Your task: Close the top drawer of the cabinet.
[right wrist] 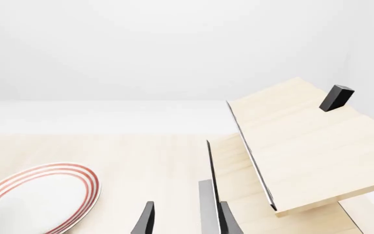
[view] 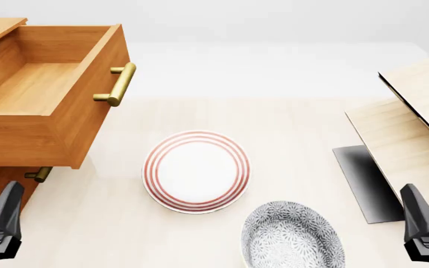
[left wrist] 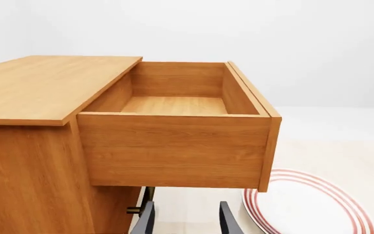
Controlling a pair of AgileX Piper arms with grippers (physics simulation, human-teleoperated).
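The top drawer [view: 47, 95] stands pulled well out of the cabinet [left wrist: 31, 161] at the desk's far left corner, its box empty and its brass bar handle [view: 118, 84] facing the middle of the desk [view: 296, 134]. It reads as a stiff wooden box on slides, likely to travel straight and easily under a flat push; the broad front panel beside the handle is the sensible place to press, with no grasp needed, since the smooth round bar could let a claw slip off. The left claw [view: 0, 226] hangs low near the desk's near left corner, below the drawer, fingers a moderate way apart and empty in its wrist view. The right claw [view: 423, 231] sits at the near right corner, also parted and empty, though only the fingertips show. A red-ringed white plate [view: 196, 171] lies at the desk's middle, a grey patterned bowl [view: 292, 237] nearer the front edge, and pale slanted boards [view: 412, 128] along the right edge. Nothing blocks the drawer's path inward; the plate lies beneath the approach to the front panel.
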